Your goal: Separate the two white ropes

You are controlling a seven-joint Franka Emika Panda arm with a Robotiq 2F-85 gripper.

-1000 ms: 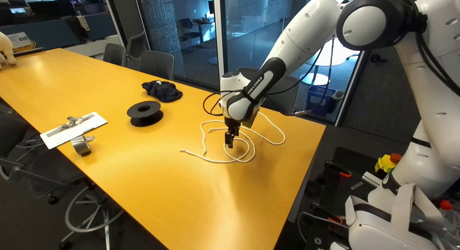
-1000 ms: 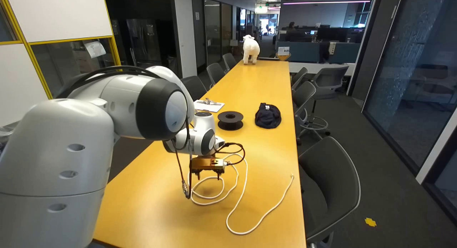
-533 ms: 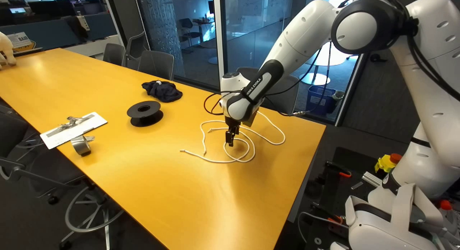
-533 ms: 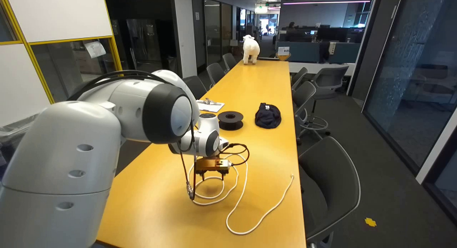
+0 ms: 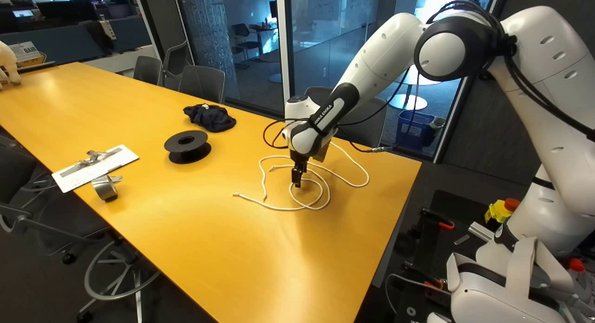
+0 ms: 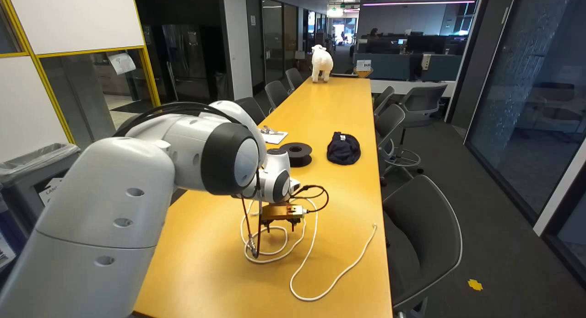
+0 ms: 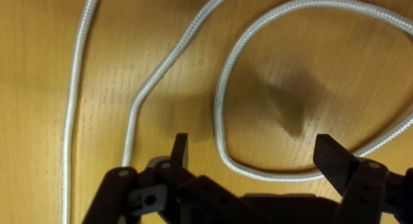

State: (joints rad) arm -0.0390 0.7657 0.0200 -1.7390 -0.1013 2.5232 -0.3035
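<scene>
Across wrist view, left to right: white ropes (image 7: 219, 101), curved and looped | bottom edge: gripper (image 7: 251, 143), jaws spread apart

In both exterior views you have the arm (image 6: 87, 208) bent at a raised elbow (image 5: 439, 54), with the forearm (image 5: 372, 62) slanting down to the wrist (image 5: 297, 111). Beneath the wrist your fingers (image 7: 335, 164) point downward. From the wrist view you can see the two of them spread wide, a broad gap between their tips.
</scene>
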